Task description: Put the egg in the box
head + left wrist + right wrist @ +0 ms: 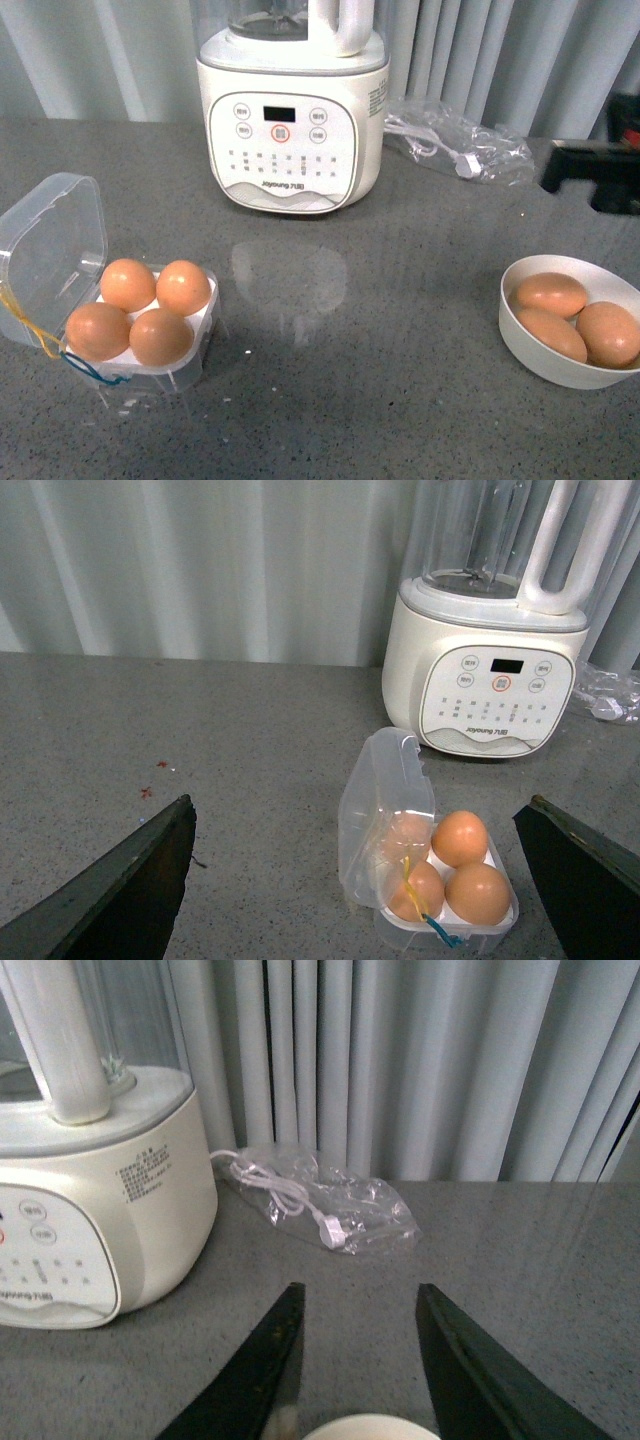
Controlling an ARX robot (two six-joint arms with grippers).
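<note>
While lid stands open, box (55, 240) at the table's near-left corner has all four holes filled with eggs (160, 337). Three more sit in bowl (540, 365) by the right edge. Left gripper (360, 802) wide, empty; right gripper (360, 1290) narrower, empty.

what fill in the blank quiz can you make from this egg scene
1. The box holds ___ eggs.
2. The bowl shows ___ eggs.
3. The box's lid stands ___.
4. In the front view, the bagged cable lies to the ___ of the blender.
Missing words: four; three; open; right.
</note>
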